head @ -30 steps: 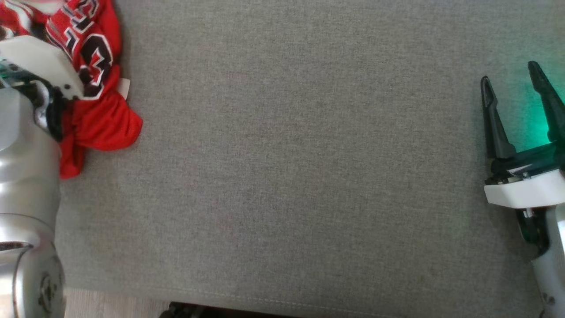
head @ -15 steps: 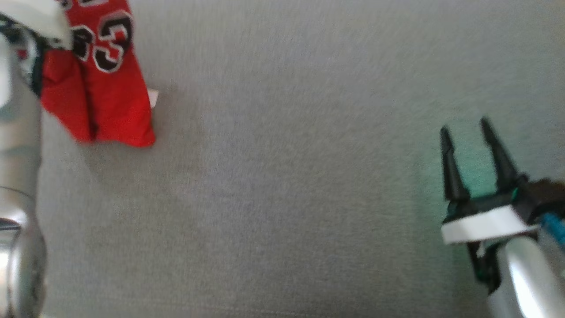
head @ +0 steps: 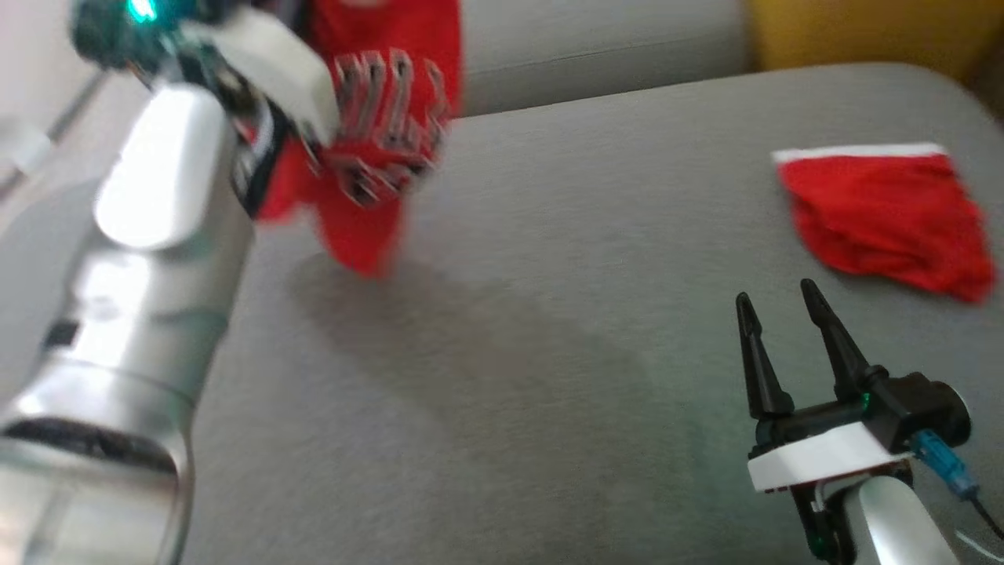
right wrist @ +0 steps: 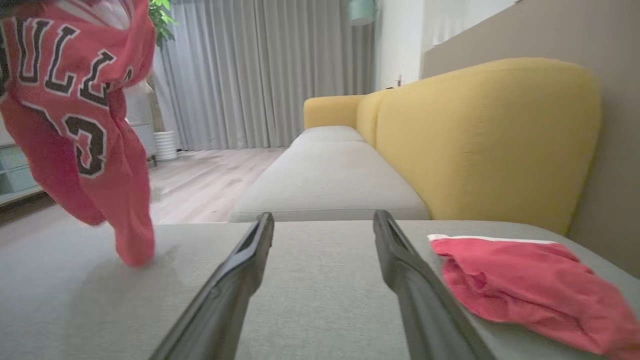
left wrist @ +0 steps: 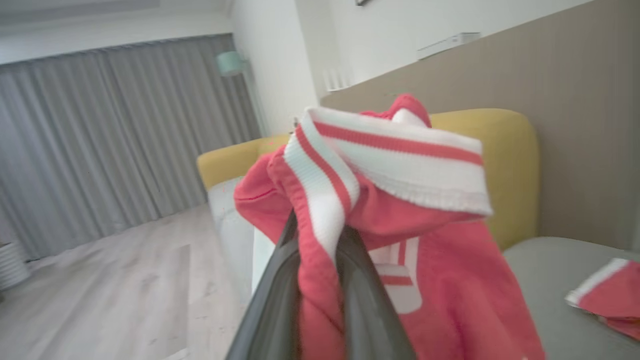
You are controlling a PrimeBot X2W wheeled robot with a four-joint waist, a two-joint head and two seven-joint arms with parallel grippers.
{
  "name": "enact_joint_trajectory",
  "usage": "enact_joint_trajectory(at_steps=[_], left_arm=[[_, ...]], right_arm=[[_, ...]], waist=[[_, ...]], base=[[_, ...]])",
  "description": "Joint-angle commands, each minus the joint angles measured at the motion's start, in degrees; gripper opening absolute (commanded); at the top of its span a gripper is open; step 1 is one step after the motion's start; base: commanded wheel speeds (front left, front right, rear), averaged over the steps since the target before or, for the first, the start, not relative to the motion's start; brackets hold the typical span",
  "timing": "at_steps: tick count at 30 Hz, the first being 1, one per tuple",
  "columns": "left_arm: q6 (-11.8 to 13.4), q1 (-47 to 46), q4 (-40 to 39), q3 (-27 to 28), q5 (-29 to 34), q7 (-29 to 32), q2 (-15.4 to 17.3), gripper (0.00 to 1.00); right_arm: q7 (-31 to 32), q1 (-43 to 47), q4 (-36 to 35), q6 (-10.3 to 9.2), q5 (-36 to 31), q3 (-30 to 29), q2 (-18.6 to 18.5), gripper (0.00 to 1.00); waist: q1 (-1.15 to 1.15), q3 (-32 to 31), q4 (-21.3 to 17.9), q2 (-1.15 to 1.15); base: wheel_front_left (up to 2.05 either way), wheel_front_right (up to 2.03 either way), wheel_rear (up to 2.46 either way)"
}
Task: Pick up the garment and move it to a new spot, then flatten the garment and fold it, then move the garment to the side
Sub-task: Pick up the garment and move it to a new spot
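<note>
The left end effector [left wrist: 317, 235] gripped the red jersey [head: 384, 118] by its trim, dangling over the sofa cushion [head: 510, 353], hem perhaps brushing it; the right end effector [head: 775, 292] hung open, empty. Lowering hem-first, mid-cushion, seemed wise.

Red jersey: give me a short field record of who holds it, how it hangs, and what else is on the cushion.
item: red basketball jersey, bunched, lifted and hanging
held by: left gripper, shut on its striped trim
lower end: down at the grey cushion; contact unclear
right gripper: open, empty, above the cushion
also on cushion: red garment with white edge, lying at the right, ahead of the right gripper
</note>
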Motion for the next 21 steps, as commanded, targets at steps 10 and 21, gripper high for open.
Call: enact_joint_trajectory(at_steps=[10, 21], left_arm=[[0.5, 13.3, 1.9, -7.5, -1.3, -3.5, 1.0, 0.0], [7.2, 28.2, 0.7, -5.1, -2.9, -11.1, -4.7, 1.0]], right_arm=[[-0.2, -1.7, -2.2, 0.39, 1.4, 3.5, 0.7, 1.0], [-0.2, 0.7, 0.6, 0.39, 2.7, 5.5, 0.6, 1.0]], waist=[[0.01, 2.1, -14.4, 0.0], [0.01, 0.1, -10.1, 0.0]], base=[[0.0, 0.0, 0.0], [0.0, 0.0, 0.0]])
